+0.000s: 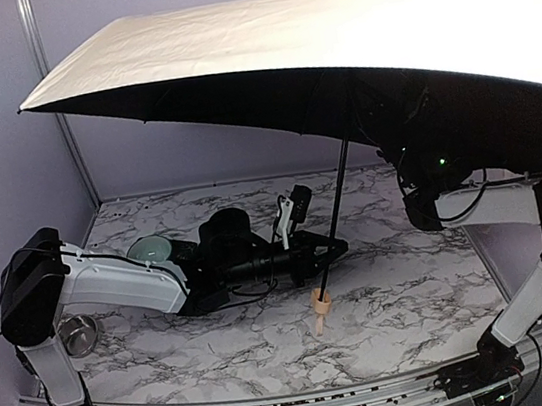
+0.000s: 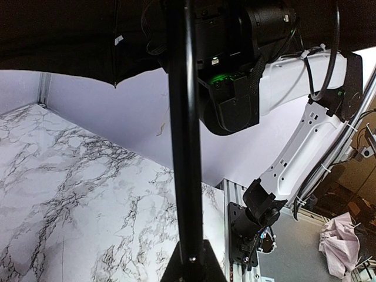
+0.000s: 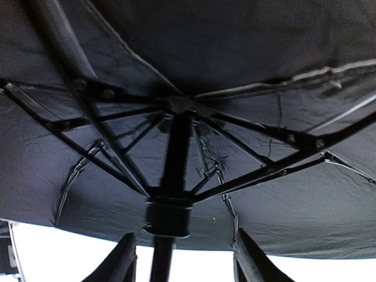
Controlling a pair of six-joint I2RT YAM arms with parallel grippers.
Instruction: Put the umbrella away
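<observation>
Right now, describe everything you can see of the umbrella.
The umbrella is fully open, its canopy tilted, cream fabric outside and black lining inside. Black metal-looking ribs spread from the hub, above the runner. The thin black shaft slants down to a small tan handle low over the marble table; contact is unclear. The left fingers are shut on the lower shaft; the right fingers stand open either side of it below the runner.

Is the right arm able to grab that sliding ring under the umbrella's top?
Probably yes. The right gripper sits open just below the sliding ring, its jaws either side of the shaft, and nothing else is between them.
</observation>
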